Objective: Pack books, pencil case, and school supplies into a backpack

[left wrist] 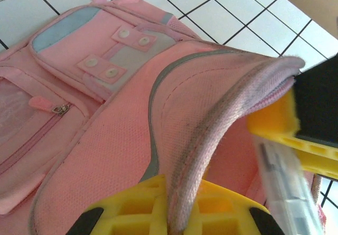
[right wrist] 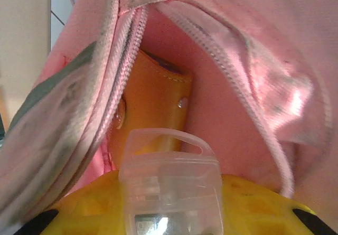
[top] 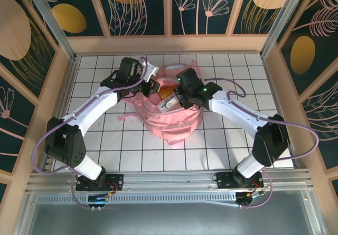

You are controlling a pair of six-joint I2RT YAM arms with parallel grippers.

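A pink backpack point(top: 174, 124) lies open in the middle of the table point(top: 105, 140). The left gripper point(top: 149, 88) sits at its far left rim. The right gripper point(top: 177, 100) holds a clear packet point(top: 168, 104) beside an orange item point(top: 165, 94).

The top external camera sits above and behind the arm bases, facing down toward the far wall and taking in the whole desk point(top: 137, 150), with the backpack point(top: 171, 121) at its middle. The left wrist camera is close over the backpack's front, looking past the left gripper point(left wrist: 177, 219) at the opening's rim. The right wrist camera, closer yet, faces into that opening over the right gripper point(right wrist: 171, 216) and a clear packet point(right wrist: 169, 182). All three share the opening.
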